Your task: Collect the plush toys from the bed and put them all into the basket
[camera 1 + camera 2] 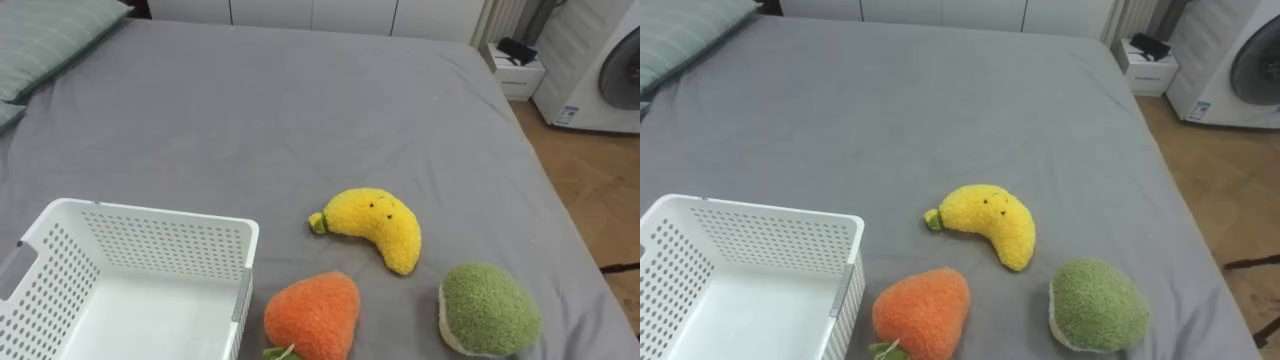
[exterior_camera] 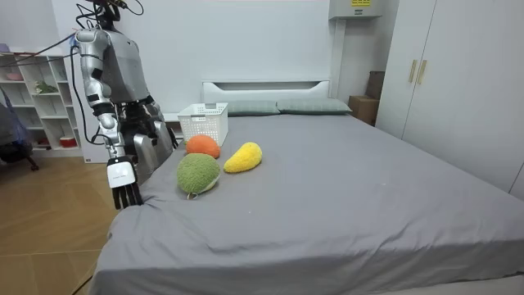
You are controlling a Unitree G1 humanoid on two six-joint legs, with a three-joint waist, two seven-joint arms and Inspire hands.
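Three plush toys lie on the grey bed (image 1: pixel 300 120) close to its near edge: a yellow banana (image 1: pixel 375 225), an orange fruit with a green stalk (image 1: pixel 315 312) and a round green one (image 1: pixel 488 308). Left of the orange toy stands a white perforated basket (image 1: pixel 140 225) with nothing in it. In the room view I stand at the bedside next to the toys (image 2: pixel 201 168) and the basket (image 2: pixel 205 123). My right hand (image 2: pixel 124 195) hangs at my side below the mattress edge, fingers straight and holding nothing.
Green-grey pillows (image 1: pixel 50 40) lie at the head of the bed, far left. Beyond the bed's right edge are wooden floor, a small white stand (image 1: pixel 515 72) and a washing machine (image 1: pixel 610 60). The room view has a shelf (image 2: pixel 37 106) behind me and wardrobes (image 2: pixel 458 82).
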